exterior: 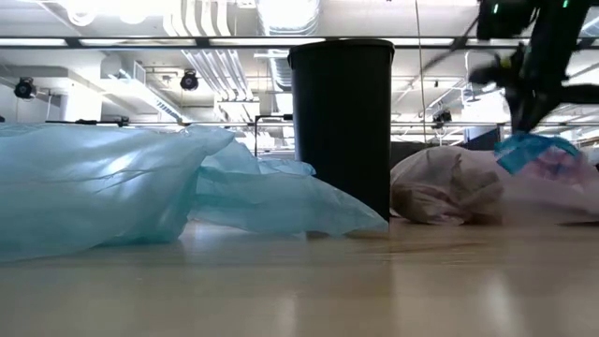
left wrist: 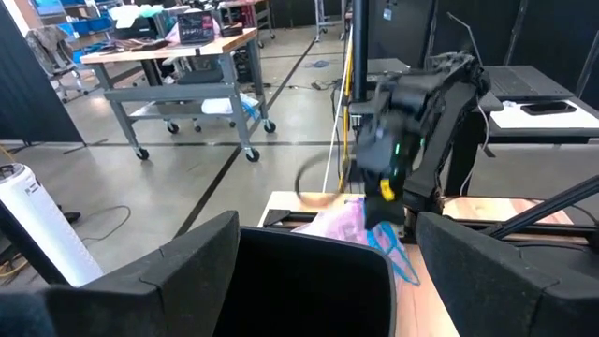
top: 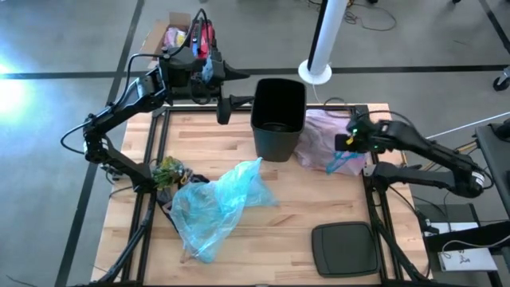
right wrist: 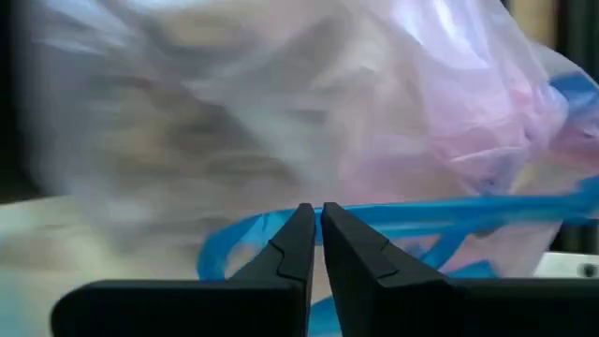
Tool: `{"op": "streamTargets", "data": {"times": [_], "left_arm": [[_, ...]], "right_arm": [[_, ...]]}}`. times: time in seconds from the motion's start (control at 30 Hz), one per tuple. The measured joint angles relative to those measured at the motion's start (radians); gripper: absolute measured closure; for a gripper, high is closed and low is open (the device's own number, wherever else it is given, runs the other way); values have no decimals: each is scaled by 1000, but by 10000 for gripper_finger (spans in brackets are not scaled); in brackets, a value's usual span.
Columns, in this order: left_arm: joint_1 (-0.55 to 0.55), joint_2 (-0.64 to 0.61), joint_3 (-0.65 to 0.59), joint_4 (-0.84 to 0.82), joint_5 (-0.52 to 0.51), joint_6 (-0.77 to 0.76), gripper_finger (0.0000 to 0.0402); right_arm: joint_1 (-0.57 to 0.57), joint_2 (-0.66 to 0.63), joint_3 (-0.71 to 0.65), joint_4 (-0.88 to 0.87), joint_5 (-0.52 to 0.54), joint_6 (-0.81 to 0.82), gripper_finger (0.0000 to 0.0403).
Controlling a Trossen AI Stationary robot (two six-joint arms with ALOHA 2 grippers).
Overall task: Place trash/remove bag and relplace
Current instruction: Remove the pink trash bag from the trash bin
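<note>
Surface: a pale wooden bench (top: pixel 319 211) on a dark frame, grey floor around it, a white post base beyond the far edge. Left side: my left gripper (top: pixel 231 89) held above the far edge, just beside the bin's rim, fingers (left wrist: pixel 187 257) spread wide and empty. Near-left: a heap of crumpled greenish scraps (top: pixel 167 171) at the bench edge, touching a light blue plastic bag (top: pixel 215 203) sprawled across the near-left area. Centre, far side: a black bin (top: pixel 279 118), upright, unlined. Right of it, touching its side: the bag (top: pixel 323 135), pale pink, lying bunched with brown trash (exterior: pixel 440 187) showing inside, blue drawstrings (right wrist: pixel 421 220) trailing. My right gripper (top: pixel 348 142) sits at the drawstrings, fingers (right wrist: pixel 298 248) pressed together; whether a string is pinched, I cannot tell. Near-right: a dark lid (top: pixel 344 249), flat.
</note>
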Motion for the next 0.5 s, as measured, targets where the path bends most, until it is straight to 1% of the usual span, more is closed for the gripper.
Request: {"op": "streamTargets", "data": {"times": [0.1,0.27,0.37,0.43,0.5], "left_arm": [[0,0,0,-5,0,-1,91],[0,1,0,-4,0,-7,91],[0,1,0,-29,0,-16,91],[0,-8,0,-72,-5,-9,91],[-1,-26,0,-103,-45,4,91]], "right_arm": [[-1,41,-78,39,34,-1,383],[0,79,-180,162,33,1,388],[0,97,-192,160,33,0,389],[0,96,-175,135,30,-21,389],[0,85,-137,97,33,-62,389]]}}
